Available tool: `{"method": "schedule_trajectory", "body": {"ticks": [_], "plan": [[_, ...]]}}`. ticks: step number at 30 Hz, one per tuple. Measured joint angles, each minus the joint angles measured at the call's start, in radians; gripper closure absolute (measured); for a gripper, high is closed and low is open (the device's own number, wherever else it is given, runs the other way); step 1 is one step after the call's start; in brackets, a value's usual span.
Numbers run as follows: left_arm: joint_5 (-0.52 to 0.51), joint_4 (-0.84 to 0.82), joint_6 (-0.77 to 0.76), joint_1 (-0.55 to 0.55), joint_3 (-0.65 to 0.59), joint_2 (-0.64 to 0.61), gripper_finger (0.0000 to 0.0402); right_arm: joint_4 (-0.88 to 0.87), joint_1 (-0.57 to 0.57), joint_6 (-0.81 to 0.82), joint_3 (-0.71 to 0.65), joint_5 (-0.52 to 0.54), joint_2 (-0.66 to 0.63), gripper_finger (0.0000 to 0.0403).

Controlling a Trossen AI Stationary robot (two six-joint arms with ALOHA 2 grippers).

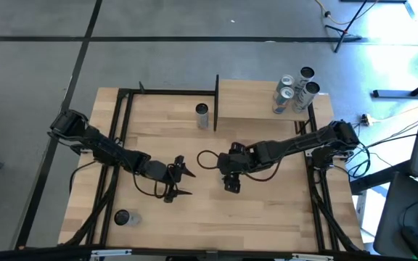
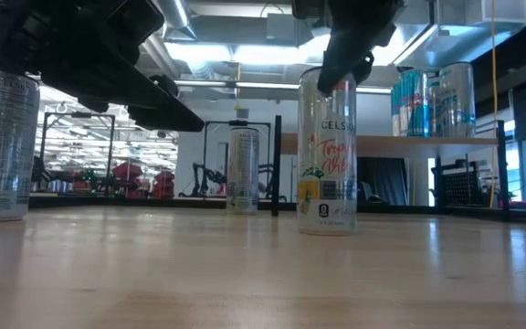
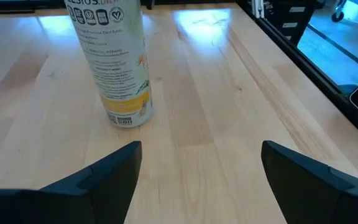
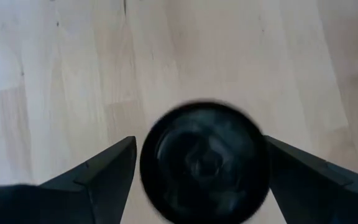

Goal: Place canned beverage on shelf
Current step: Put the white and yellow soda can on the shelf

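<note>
Reaching down over can (image 4: 204, 163) with right gripper (image 4: 197, 180), fingers spread, nothing held; next: lower, close, lift to shelf (image 1: 247, 98).

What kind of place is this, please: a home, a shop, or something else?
Probably a robotics lab or workshop. Two robot arms work at a wooden table on a bare concrete floor, and the low view shows metal racks and ceiling strip lights behind.
</note>
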Motion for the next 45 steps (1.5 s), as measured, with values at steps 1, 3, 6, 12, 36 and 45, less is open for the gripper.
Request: {"method": "schedule_trajectory", "body": {"ticks": [1,3,6,12,36,45], "plan": [[0.0,0.0,0.0,0.0,0.0,0.0,0.0083,0.011,0.0,-0.004,0.0,0.008,0.003,0.0082],[0.0,0.0,0.0,0.0,0.0,0.0,0.0083,0.017,0.0,-0.009,0.0,0.014,0.01,0.0086],[0.0,0.0,0.0,0.0,0.0,0.0,0.0083,0.033,-0.001,-0.017,0.0,0.011,0.022,0.0117],[0.0,0.0,0.0,0.0,0.001,0.0,0.0083,0.0,0.0,-0.053,-0.001,0.014,0.002,0.0181],[0.0,0.016,-0.053,-0.002,0.001,-0.001,0.0083,-0.627,-0.362,-0.283,0.508,0.166,-0.162,0.0181],[0.0,0.015,-0.023,-0.001,0.001,-0.001,0.0083,-0.592,-0.723,-0.539,0.511,0.015,-0.151,0.0181]]}}
